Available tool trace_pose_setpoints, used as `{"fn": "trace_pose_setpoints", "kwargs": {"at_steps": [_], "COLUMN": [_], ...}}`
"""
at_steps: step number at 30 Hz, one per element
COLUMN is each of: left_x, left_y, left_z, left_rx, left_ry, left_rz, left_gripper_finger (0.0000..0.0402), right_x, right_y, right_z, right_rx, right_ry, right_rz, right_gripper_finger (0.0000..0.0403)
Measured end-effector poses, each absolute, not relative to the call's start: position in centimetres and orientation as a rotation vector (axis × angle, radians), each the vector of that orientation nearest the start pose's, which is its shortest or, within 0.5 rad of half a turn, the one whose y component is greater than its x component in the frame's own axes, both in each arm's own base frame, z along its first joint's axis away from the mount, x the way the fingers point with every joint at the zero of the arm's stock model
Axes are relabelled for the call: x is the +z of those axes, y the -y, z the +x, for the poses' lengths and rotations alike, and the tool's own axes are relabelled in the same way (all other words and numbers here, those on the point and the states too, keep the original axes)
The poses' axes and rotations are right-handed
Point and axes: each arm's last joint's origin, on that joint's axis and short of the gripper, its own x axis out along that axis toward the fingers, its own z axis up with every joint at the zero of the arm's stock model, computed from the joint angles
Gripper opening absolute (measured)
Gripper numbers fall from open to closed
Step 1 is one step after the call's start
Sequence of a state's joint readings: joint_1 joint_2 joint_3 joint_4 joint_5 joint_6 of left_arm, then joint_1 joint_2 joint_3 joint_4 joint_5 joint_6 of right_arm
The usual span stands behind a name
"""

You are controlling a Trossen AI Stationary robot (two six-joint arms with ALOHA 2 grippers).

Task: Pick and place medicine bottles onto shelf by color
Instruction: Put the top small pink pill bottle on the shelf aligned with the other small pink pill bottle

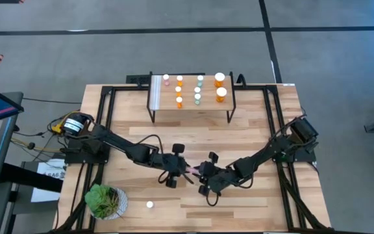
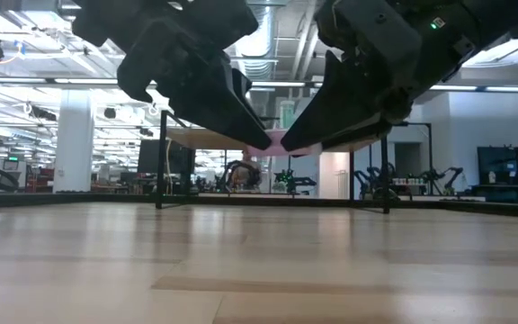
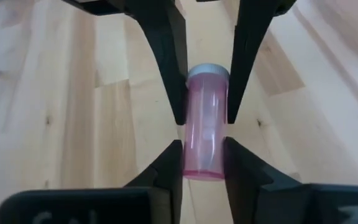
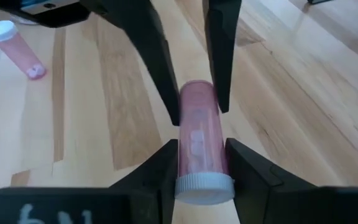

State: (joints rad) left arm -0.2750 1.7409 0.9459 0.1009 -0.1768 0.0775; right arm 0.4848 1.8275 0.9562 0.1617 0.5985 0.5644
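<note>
Your two claws meet tip to tip above the middle of the tabletop point(image 1: 252, 140), and one pink bottle point(image 3: 204, 121) lies level between them, lifted clear of the wood. The right claw point(image 4: 202, 155) is clamped on the capped end of that bottle, its fingers point(image 4: 161, 167) pressed against both sides just beside the white cap. The left claw point(image 3: 202, 160) holds the opposite end, the bottle's base sitting between its fingers point(image 3: 244, 165), which touch the pink wall on either side. So each claw grips one end of the same bottle.

Beyond the left claw, on the side away from the shelf point(image 1: 191, 104), a second pink bottle point(image 4: 16, 48) stands upright on the tabletop, well apart from both claws. Near it stands a potted plant point(image 1: 106, 200).

The shelf stands at the far edge, well away from the claws, carrying rows of upright bottles: pink point(image 1: 166, 79), orange point(image 1: 179, 91), pale green point(image 1: 199, 90) and two wider orange ones point(image 1: 221, 87).
</note>
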Motion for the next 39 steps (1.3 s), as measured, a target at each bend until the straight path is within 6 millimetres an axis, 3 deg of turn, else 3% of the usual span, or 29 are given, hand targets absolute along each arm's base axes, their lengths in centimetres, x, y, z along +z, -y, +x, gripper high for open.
{"fn": "trace_pose_setpoints", "kwargs": {"at_steps": [6,13,18,23,28,31,35,39], "left_x": [17.4,18.9,20.0,20.7,20.6,20.8,20.9,20.9], "left_y": [8.5,8.3,8.0,8.0,7.7,6.9,6.1,5.8], "left_z": [34.2,33.8,33.2,33.2,32.9,32.1,30.8,30.0], "left_rx": [-0.149,-0.128,-0.111,-0.104,-0.161,-0.231,-0.293,-0.308], "left_ry": [-0.662,-0.629,-0.62,-0.578,-0.376,-0.181,0.027,0.126], "left_rz": [0.199,0.207,0.211,0.215,0.197,0.12,0.024,-0.01], "left_gripper_finger": [0.0067,0.0075,0.0066,0.0067,0.0066,0.007,0.0074,0.0074], "right_x": [16.3,20.7,24.5,26.8,26.9,26.1,24.8,23.7], "right_y": [-15.7,-15.4,-15.8,-16.9,-18.5,-19.4,-19.4,-18.3], "right_z": [32.2,30.6,28.2,25.2,23.2,23.1,24.5,27.3], "right_rx": [-0.236,-0.198,-0.199,-0.316,-0.436,-0.465,-0.47,-0.387], "right_ry": [-0.535,-0.476,-0.391,-0.284,-0.21,-0.202,-0.224,-0.272], "right_rz": [0.202,0.222,0.169,0.054,-0.026,-0.064,-0.066,-0.053], "right_gripper_finger": [0.0169,0.024,0.0261,0.0259,0.0258,0.0258,0.0258,0.0258]}}
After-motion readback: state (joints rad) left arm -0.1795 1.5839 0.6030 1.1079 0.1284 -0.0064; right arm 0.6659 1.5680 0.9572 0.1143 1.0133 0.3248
